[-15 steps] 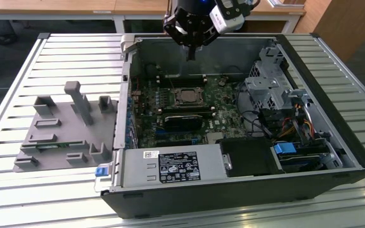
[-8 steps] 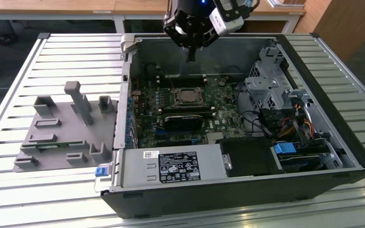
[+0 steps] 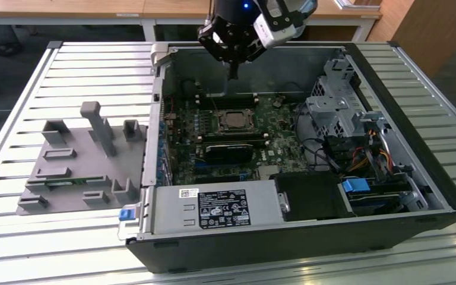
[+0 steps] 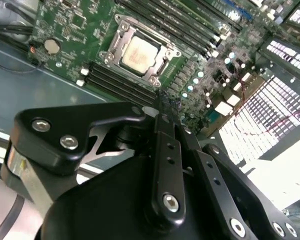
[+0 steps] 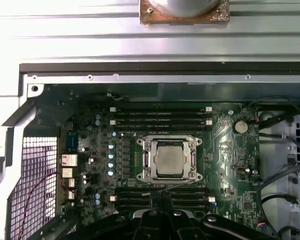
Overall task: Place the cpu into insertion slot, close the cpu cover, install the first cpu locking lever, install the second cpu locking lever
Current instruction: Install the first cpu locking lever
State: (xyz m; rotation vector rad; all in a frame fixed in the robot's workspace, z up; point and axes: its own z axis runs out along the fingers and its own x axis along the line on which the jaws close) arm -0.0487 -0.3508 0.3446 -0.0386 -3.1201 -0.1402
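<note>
The cpu (image 5: 170, 159) with its silvery top lies in the insertion slot (image 3: 219, 121) on the green board inside the open computer case. The cpu cover (image 5: 149, 160), a metal frame, lies flat around the chip; the cpu (image 4: 139, 52) and frame also appear in the second wrist view. My gripper (image 3: 233, 73) hangs above the board, up from the socket toward the case's far wall. Its fingers (image 5: 161, 197) are pressed together with nothing between them, over the memory slots beside the socket. The gripper (image 4: 161, 99) touches nothing.
The case (image 3: 418, 219) lies open on a slatted metal table (image 3: 22, 237). A power supply (image 3: 212, 208) fills the near side. A drive cage and cables (image 3: 347, 119) crowd the exterior view's right. A grey fixture (image 3: 85, 160) sits on the exterior view's left.
</note>
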